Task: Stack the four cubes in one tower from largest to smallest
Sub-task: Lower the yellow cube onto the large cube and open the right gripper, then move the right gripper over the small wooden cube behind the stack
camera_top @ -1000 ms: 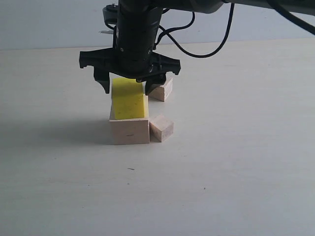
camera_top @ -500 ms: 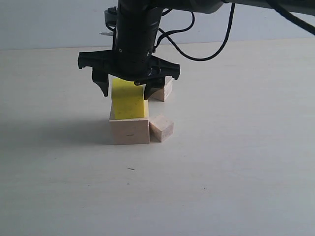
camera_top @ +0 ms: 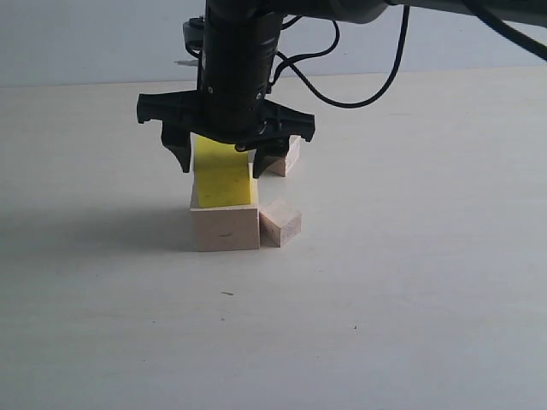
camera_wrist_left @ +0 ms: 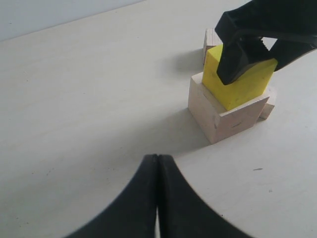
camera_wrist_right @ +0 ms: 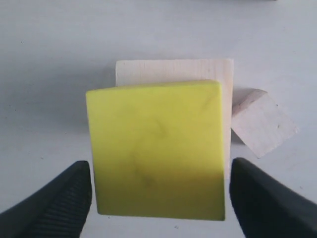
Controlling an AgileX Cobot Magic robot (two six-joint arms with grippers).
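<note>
The bright yellow cube (camera_top: 224, 181) rests on the large pale wood cube (camera_top: 225, 228); from above, the yellow cube (camera_wrist_right: 156, 148) covers most of the large cube (camera_wrist_right: 173, 69). My right gripper (camera_top: 221, 166) straddles the yellow cube's upper part, open, with a thin gap beside each of its fingers (camera_wrist_right: 64, 198). One small pale cube (camera_top: 280, 224) sits against the large cube's right side. Another small pale cube (camera_top: 287, 157) lies behind, partly hidden by the gripper. My left gripper (camera_wrist_left: 158, 159) is shut and empty, well away from the stack (camera_wrist_left: 223, 111).
The pale table (camera_top: 410, 290) spreads bare around the stack. A black cable (camera_top: 359, 90) loops from the right arm above the cubes.
The right gripper has shifted slightly lower around the yellow cube, with the same jaw width. The yellow cube stays on the large cube. The small cubes have not moved.
</note>
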